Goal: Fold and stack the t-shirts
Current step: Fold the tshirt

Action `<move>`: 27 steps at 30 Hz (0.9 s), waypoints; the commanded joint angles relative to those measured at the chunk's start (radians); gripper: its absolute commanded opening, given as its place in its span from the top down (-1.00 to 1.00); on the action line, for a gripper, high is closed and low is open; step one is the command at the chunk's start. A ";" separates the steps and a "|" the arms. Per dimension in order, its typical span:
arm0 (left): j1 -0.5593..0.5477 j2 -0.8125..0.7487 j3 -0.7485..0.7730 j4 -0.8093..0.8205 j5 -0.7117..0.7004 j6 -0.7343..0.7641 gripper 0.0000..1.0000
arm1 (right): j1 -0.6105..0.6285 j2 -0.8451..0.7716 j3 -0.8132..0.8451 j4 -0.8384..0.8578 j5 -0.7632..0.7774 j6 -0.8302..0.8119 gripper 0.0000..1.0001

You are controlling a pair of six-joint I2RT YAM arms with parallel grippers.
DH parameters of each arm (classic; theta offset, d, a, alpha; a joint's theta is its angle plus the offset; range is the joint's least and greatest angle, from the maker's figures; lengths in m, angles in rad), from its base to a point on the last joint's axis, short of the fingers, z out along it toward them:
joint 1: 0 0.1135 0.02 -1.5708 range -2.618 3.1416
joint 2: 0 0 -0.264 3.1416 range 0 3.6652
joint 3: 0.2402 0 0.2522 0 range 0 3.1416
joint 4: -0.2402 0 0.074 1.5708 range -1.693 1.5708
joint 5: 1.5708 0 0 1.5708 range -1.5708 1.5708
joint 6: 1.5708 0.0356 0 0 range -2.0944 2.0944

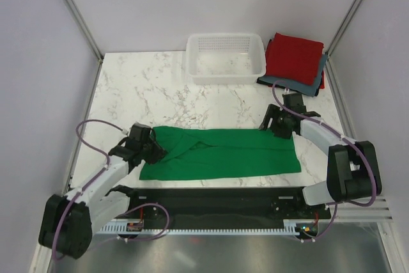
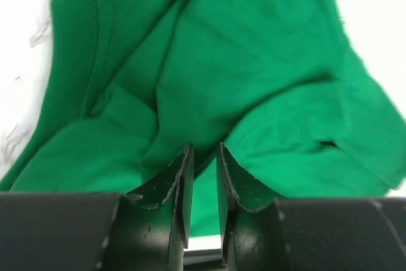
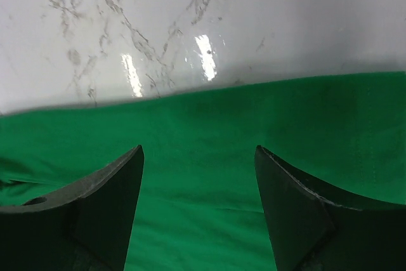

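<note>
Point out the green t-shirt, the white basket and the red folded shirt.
green t-shirt (image 1: 223,155), top view, middle of the spread cloth
white basket (image 1: 225,77), top view, its near wall
red folded shirt (image 1: 294,55), top view, centre of its top face

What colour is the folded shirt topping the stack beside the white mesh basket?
Red; the folded square t-shirt shows best in the top external view.
</note>
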 commanded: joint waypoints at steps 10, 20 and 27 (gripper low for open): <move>0.047 0.542 0.264 0.161 -0.093 0.183 0.51 | 0.000 -0.111 -0.017 -0.044 -0.032 -0.050 -0.57; 0.239 1.180 1.051 -0.093 -0.125 0.364 0.51 | -0.001 -0.335 -0.105 -0.105 -0.126 -0.030 -0.60; 0.280 1.889 2.323 -0.501 -0.014 0.477 0.27 | 0.008 -0.367 -0.098 -0.163 -0.202 -0.068 -0.61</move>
